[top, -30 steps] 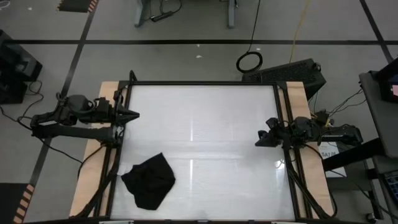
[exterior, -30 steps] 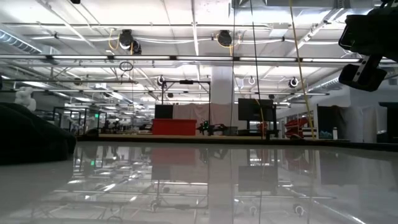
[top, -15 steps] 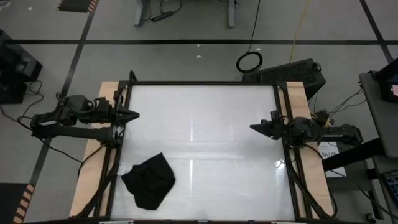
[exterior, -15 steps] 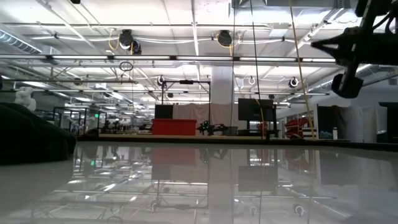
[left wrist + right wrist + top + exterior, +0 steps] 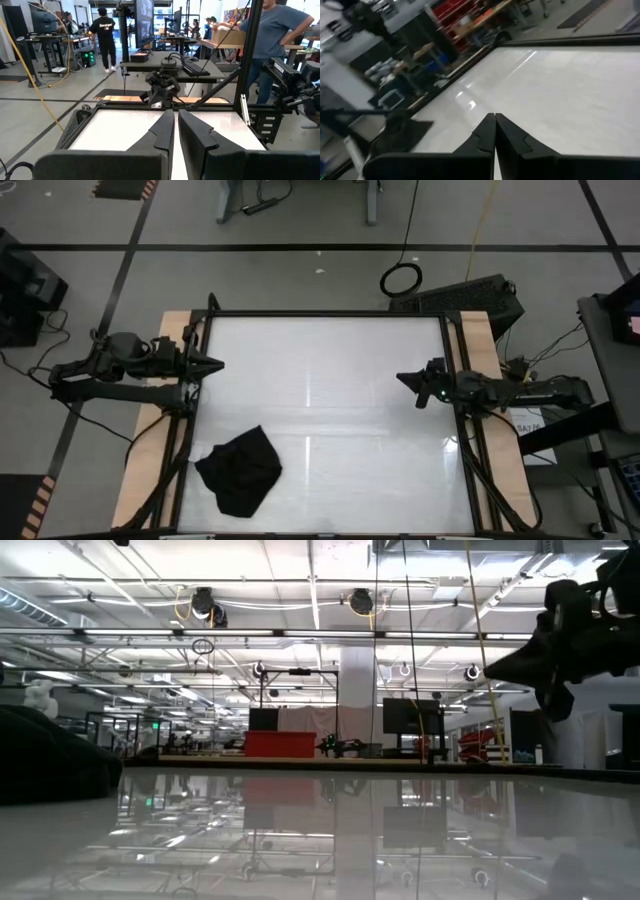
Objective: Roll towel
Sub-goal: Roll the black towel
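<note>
In the lower middle of the high view, the white surface (image 5: 320, 420) lies inside a dark frame, with pale wooden strips along its left and right sides. Behind it the low view shows a big hall with ceiling lights and a red box far away, all mirrored on the glossy top.

The left arm waits at the left edge of the surface, toward the far side. The left gripper (image 5: 214, 364) points inward over the frame, and in the left wrist view its two dark fingers (image 5: 165, 131) stand almost together with only a thin slit between them, holding nothing. The right arm reaches in from the right edge, about halfway along it. The right gripper (image 5: 402, 378) hangs above the surface with the fingers (image 5: 487, 131) pressed together, also holding nothing. In the low view it shows as a dark shape at the upper right, clear of the top.

The towel (image 5: 240, 470) lies as a crumpled black heap in the near left part of the surface, close to the left frame and well apart from both grippers.

Beyond the far side of the table, the left wrist view shows people standing, one in a dark shirt and one in a blue shirt
</note>
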